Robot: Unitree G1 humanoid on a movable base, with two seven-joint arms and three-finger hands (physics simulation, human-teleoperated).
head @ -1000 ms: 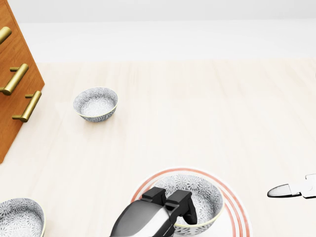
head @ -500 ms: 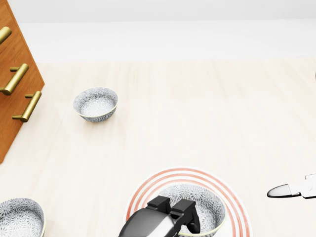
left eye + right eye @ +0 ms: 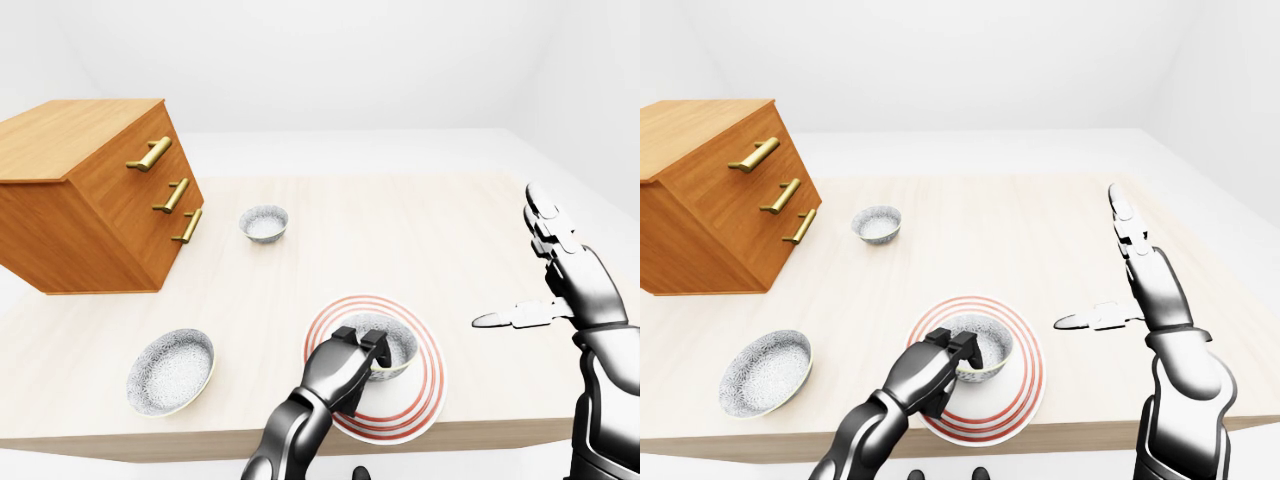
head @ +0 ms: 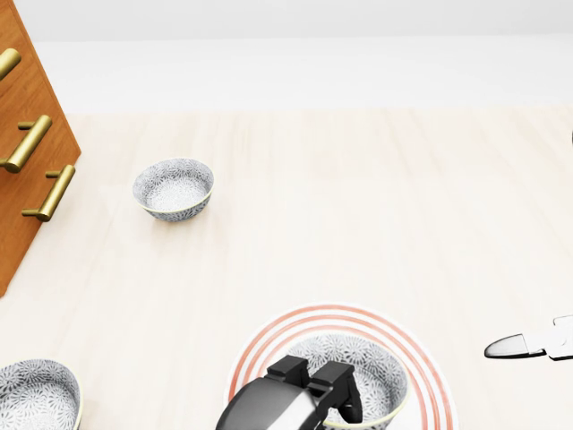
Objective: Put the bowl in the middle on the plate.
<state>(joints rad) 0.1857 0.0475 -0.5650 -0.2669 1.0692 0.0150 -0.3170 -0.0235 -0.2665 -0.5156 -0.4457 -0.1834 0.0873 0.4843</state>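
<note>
Fingers (image 3: 374, 344) of my left hand (image 3: 340, 372) were clamped on the near rim of the empty grey-patterned ceramic bowl (image 3: 398, 346), which sat on the white red-ringed plate (image 3: 426, 386). My right hand (image 3: 565, 285) hung spread wide. A matching far bowl (image 3: 264, 222) and near-left bowl (image 3: 171, 370), both empty, stood on the pale wooden table (image 3: 420, 230) by a brown drawer chest (image 3: 90, 215); white walls (image 3: 300, 60) rose beyond.

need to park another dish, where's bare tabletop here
Widest bare stretch: tabletop between the far bowl, the plate and the right hand. Crowded at the plate, where the left hand grips the middle bowl.
</note>
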